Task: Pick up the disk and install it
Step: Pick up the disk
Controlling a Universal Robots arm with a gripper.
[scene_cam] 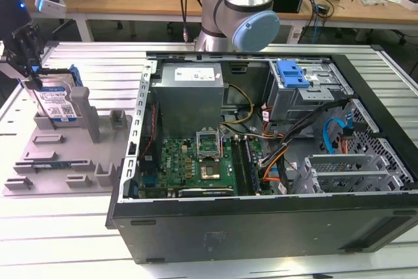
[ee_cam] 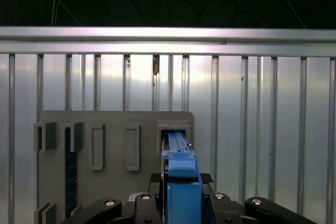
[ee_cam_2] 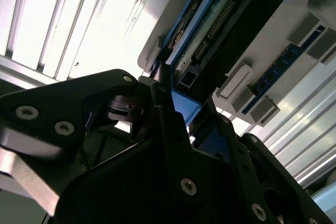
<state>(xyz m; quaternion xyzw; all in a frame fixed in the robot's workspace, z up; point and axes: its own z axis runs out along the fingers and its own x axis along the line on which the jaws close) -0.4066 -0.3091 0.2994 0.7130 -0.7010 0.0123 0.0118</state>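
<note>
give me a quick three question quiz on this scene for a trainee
1. True or false: the disk lies flat inside the computer case.
2. Which thing is the gripper nearest to? A) the motherboard B) the disk C) the power supply
3. Fill in: the disk stands upright in a gray ___ outside the case.
Key: 1 false; 2 B; 3 holder.

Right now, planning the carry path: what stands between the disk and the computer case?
In the exterior view, two gray holder posts: a tall post beside the disk and a short post nearer the computer case.
</note>
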